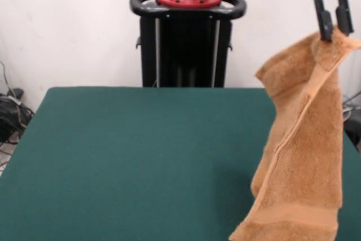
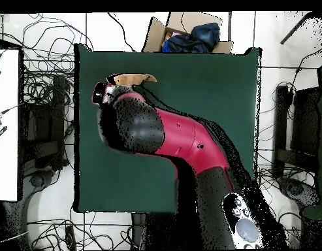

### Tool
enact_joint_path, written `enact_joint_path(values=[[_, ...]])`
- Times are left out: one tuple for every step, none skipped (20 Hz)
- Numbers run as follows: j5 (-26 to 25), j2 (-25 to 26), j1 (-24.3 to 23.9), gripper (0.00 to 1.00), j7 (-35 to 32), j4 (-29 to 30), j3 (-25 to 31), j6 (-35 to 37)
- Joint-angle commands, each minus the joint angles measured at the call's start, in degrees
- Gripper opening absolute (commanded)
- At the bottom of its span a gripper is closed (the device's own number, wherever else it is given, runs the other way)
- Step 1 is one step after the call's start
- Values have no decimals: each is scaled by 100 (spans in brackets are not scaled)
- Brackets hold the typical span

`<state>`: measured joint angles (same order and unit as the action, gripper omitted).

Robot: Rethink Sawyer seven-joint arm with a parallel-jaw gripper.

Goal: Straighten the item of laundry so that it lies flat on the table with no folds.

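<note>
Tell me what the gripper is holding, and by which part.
The gripper holds the orange-tan towel, pinched at its top corner; the rest hangs down over the table.

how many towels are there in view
1. The towel hangs from the gripper, its jaws shut on an upper corner, over one side of the table. In the overhead view the arm hides most of it; none other shows.

Robotics lab setting: red Sawyer arm [image 2: 183,140] on black pedestal [image 1: 186,43] at green felt table [image 1: 124,162], plain white wall behind, cable tangles [image 2: 46,39] over tiled floor, open cardboard box [image 2: 189,33] by table edge.
</note>
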<state>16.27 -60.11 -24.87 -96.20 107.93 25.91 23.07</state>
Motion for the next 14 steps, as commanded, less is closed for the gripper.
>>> enact_joint_path(values=[[264,495,-419,0,-1330,560,188,-1085],[234,541,-608,0,-1314,696,426,-1284],[207,577,-696,0,-1297,734,526,-1357],[140,643,-859,0,-1283,815,712,-1514],[92,691,-970,0,-1246,843,821,-1573],[45,739,-1082,0,-1209,871,930,-1632],[12,769,-1145,0,-1181,874,982,-1649],[-75,844,-1261,0,-1149,901,1081,-1746],[-121,893,-1333,0,-1112,901,1138,-1775],[-231,1001,-1491,0,-1053,930,1281,-1887],[-295,1058,-1579,0,-1022,955,1359,-1943],[-410,1153,-1732,0,-948,1000,1487,-2023],[-470,1202,-1800,0,-908,1020,1536,-2055],[-563,1264,-1887,0,-809,1028,1577,-2055]])
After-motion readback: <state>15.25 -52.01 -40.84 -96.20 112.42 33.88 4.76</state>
